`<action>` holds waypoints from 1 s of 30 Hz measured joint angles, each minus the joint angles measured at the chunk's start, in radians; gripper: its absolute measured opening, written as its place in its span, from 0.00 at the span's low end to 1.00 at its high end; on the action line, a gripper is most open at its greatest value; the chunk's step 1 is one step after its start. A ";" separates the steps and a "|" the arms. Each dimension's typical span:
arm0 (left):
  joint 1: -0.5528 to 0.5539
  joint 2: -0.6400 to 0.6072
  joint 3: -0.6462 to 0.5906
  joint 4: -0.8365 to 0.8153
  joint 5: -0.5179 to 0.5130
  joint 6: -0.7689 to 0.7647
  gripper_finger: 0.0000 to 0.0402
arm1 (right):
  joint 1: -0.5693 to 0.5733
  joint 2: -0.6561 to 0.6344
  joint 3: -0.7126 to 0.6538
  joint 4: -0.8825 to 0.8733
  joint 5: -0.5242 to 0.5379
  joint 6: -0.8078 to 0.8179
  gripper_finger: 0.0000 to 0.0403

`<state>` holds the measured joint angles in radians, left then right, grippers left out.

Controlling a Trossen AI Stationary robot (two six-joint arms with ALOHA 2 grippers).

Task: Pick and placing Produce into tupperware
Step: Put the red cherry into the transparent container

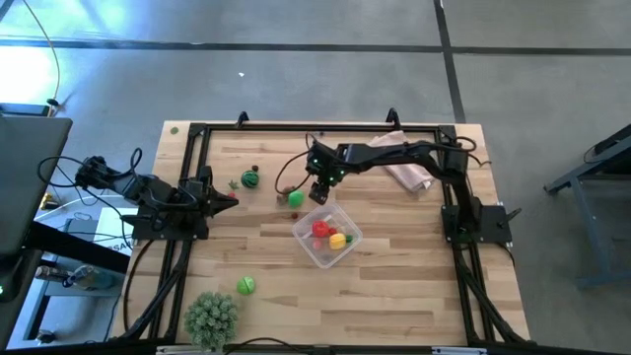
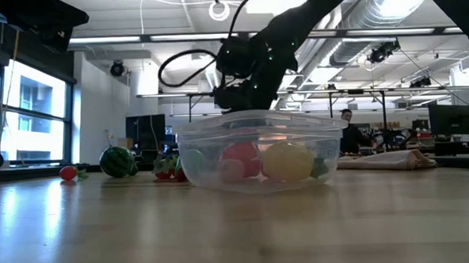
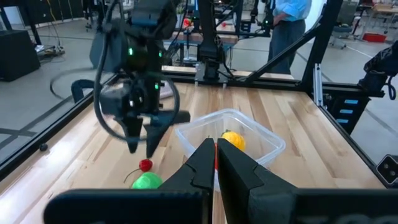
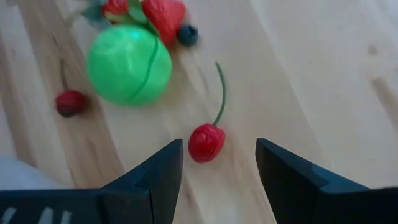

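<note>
Presently the right pincer (image 1: pixel 318 193) hangs just beside the tupperware (image 1: pixel 328 237), on its far-left side, jaws standing apart and empty. Below it, in the right wrist view, a red cherry (image 4: pixel 206 142) on a green stem lies on the wood just ahead of the gap between the fingers. In my judgement this is the next item to collect: the descent should be straight, the fruit centred, and the jaws closed on the body, not on the thin stem, which would likely slip.

A green ball (image 4: pixel 129 63) sits near the cherry, away from the container, with strawberries (image 4: pixel 163 14) beyond it; the approach should clear them. The tupperware already holds a red piece (image 1: pixel 320 229) and a yellow piece (image 1: pixel 337 240).

The left pincer (image 3: pixel 216 160) waits well to the container's left, jaws closed on nothing.

The table (image 1: pixel 414 296) is pale wood. A striped melon (image 1: pixel 250 179) lies farther left of the tupperware; the room beyond is an open workshop.
</note>
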<state>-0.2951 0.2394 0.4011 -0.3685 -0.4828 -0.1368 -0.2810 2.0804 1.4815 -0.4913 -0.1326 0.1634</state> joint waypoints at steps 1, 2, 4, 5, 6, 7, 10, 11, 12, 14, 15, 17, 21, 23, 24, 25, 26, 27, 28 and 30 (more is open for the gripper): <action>0.000 0.000 0.000 -0.001 0.000 0.000 0.02 | 0.000 0.008 0.000 0.001 0.000 -0.010 0.48; 0.000 0.000 0.000 -0.002 0.000 0.000 0.02 | 0.000 0.011 0.000 0.000 -0.003 -0.021 0.48; 0.000 0.000 0.000 -0.001 0.000 0.000 0.02 | 0.000 0.012 -0.001 0.008 -0.007 -0.036 0.48; 0.000 0.000 0.000 -0.002 0.000 0.000 0.02 | 0.001 0.012 0.000 0.015 -0.006 -0.042 0.48; 0.000 0.000 0.000 -0.002 0.000 0.000 0.02 | 0.001 0.012 0.000 0.016 -0.006 -0.050 0.48; 0.000 0.000 0.000 -0.002 0.000 0.000 0.02 | 0.001 0.012 0.000 0.013 -0.006 -0.057 0.48; 0.000 0.000 0.000 -0.001 0.000 0.000 0.02 | 0.002 0.019 0.000 0.021 -0.007 -0.098 0.48; 0.000 0.000 0.000 -0.001 0.000 0.000 0.02 | 0.002 0.023 0.000 0.020 -0.011 -0.113 0.48; 0.000 0.000 0.000 -0.002 0.000 0.000 0.02 | 0.002 0.028 0.000 0.012 -0.016 -0.127 0.48; 0.000 0.000 0.000 -0.001 0.000 0.000 0.02 | 0.002 0.038 0.000 0.019 -0.025 -0.153 0.48; 0.000 0.000 0.000 -0.002 0.000 0.000 0.02 | 0.002 0.041 0.000 0.011 -0.029 -0.167 0.48; 0.000 0.000 0.000 -0.001 0.000 0.000 0.02 | 0.003 0.051 0.000 0.017 -0.033 -0.192 0.48; 0.000 0.000 0.000 -0.002 0.000 0.000 0.02 | 0.003 0.059 0.000 0.022 -0.034 -0.234 0.48; 0.000 0.000 0.000 -0.001 0.000 0.000 0.02 | 0.003 0.059 0.000 0.022 -0.031 -0.236 0.47; 0.000 0.000 0.000 -0.002 0.000 0.000 0.02 | 0.003 0.059 0.000 0.023 -0.025 -0.236 0.46; 0.000 0.000 0.000 -0.002 0.000 0.000 0.02 | 0.003 0.059 0.000 0.024 -0.021 -0.242 0.46; 0.000 0.000 0.000 -0.001 0.000 0.000 0.02 | 0.003 0.059 0.000 0.026 -0.015 -0.244 0.45; 0.000 0.000 0.000 -0.001 0.000 0.000 0.02 | 0.003 0.059 0.000 0.029 -0.009 -0.246 0.44; 0.000 0.000 0.000 -0.002 0.000 0.000 0.02 | 0.003 0.059 0.000 0.028 -0.006 -0.248 0.43; 0.000 0.000 0.000 -0.001 0.000 0.000 0.02 | 0.003 0.059 0.000 0.029 0.000 -0.250 0.42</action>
<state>-0.2949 0.2394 0.4011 -0.3698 -0.4828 -0.1365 -0.2783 2.1391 1.4815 -0.4619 -0.1325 -0.0867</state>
